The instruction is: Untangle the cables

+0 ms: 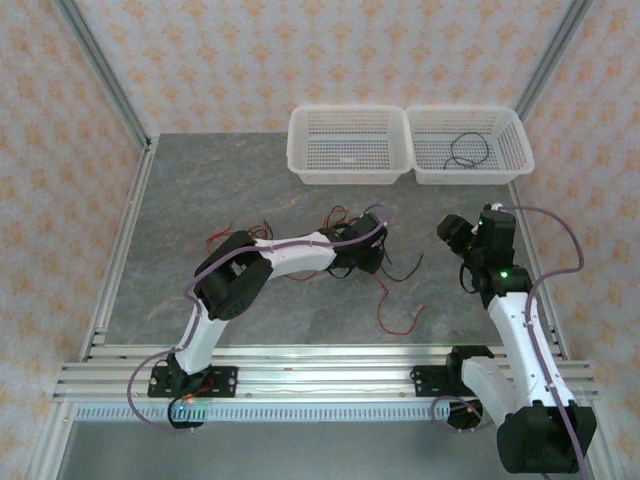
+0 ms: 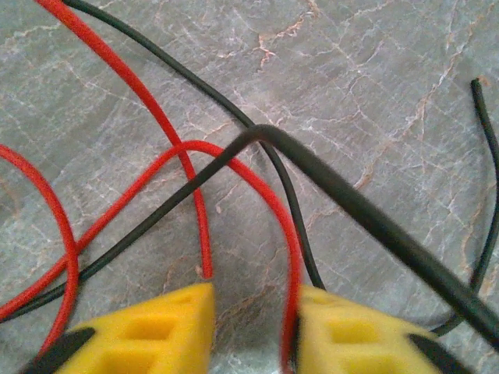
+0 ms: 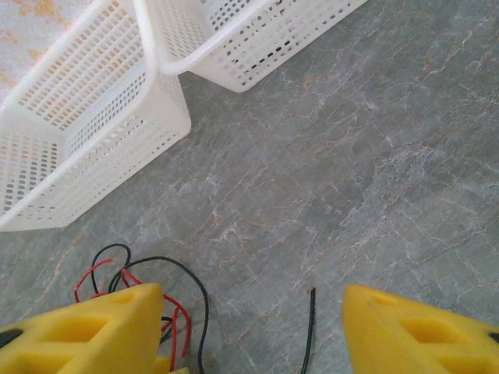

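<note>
Grey marbled table; tangled cables; two white baskets

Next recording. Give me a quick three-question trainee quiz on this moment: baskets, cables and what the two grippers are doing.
1. Which white basket holds a lone black cable? A) left B) right C) both
2. True or false: the right gripper is shut on a red cable.
3. Fill in: in the left wrist view, a ___ cable runs between the open jaws of the left gripper.

Key: 1 B, the right basket; 2 false, its jaws are wide open over bare table; 3 red.
</note>
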{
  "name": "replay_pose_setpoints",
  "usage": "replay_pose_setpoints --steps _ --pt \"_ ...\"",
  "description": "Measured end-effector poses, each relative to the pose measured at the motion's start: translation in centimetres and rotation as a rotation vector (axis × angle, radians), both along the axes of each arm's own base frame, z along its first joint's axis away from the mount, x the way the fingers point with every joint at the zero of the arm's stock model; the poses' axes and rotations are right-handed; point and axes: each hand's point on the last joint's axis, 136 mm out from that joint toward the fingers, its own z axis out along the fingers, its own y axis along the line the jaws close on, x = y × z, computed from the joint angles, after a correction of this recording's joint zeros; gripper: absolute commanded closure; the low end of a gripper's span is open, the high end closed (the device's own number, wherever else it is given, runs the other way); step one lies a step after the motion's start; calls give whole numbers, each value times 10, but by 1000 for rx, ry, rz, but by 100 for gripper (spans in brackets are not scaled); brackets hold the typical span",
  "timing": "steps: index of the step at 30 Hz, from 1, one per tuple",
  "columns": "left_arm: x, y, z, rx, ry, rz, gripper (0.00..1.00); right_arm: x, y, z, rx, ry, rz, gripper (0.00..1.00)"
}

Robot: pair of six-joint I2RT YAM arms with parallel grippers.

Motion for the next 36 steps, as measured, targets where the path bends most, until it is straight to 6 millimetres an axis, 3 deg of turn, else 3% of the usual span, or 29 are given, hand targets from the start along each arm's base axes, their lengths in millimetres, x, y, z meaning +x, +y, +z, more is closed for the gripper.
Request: replay_pose_setpoints --steps 3,8,11,14,19,22,31,36 --pt "0 1 -1 7 -2 1 100 0 1 0 8 -1 -1 39" --pt "2 3 4 13 -16 6 100 -1 5 -4 27 3 10 40" --pt "1 4 16 2 -23 9 100 -1 9 -8 47 7 24 41" --pt "1 5 44 -30 -51 13 100 -2 15 -15 72 14 44 42" --pt "-7 9 110 -134 -124 17 100 -2 31 -22 112 29 100 42" --pt "-15 12 130 -187 -141 25 100 1 48 -24 133 35 164 42" --pt "-30 18 111 -213 -74 37 100 10 112 -38 247 71 417 49" --pt "-36 18 132 -265 -85 32 100 18 134 -55 303 108 493 50"
